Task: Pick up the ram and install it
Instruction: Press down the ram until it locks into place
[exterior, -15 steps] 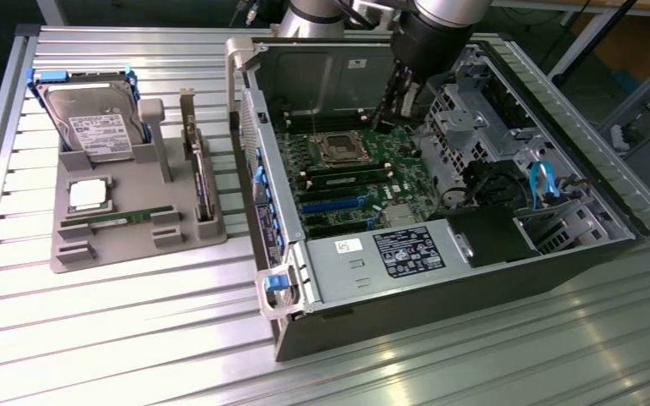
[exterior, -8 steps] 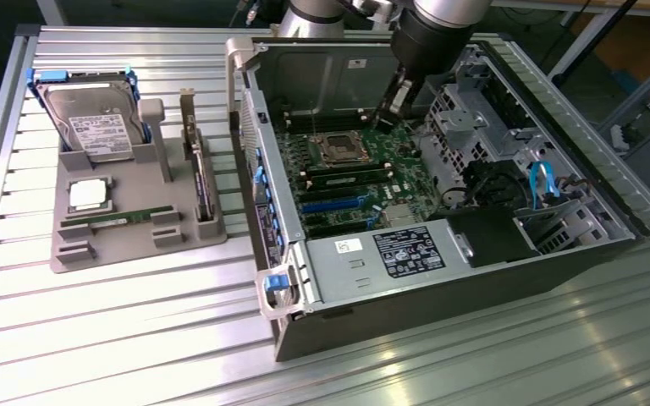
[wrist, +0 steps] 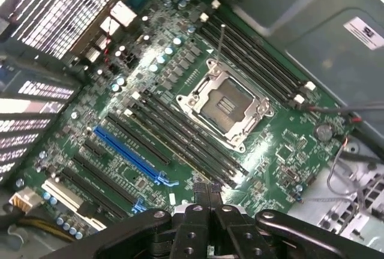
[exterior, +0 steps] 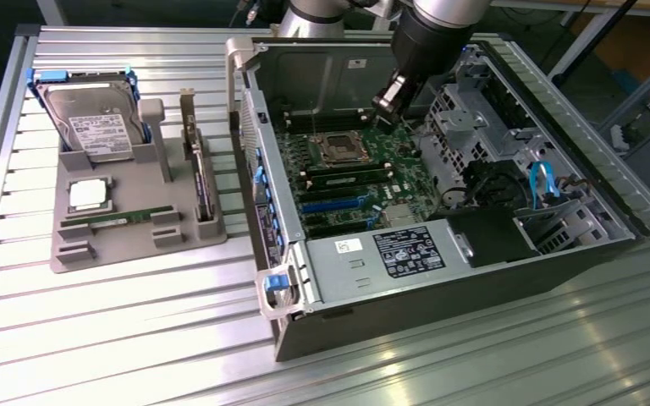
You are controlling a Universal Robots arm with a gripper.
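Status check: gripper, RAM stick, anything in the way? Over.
Gripper shut, nothing visibly held, over green motherboard in open computer case. Narrow green ram stick lying in grey tray beside case. No obstruction seen over board.

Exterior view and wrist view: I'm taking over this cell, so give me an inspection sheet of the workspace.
Surface: ribbed aluminium table carrying a grey plastic parts tray and an open black computer case.
Job's things: narrow green ram stick lying in the tray; green motherboard inside the case.
Clutter: silver hard drive, square silver-topped CPU chip, green expansion card, all in the tray.
Grippers: black gripper above the motherboard, jaws shut, holding nothing.
Cables: blue cables inside the case.
Surroundings: orange-brown furniture beyond the table.
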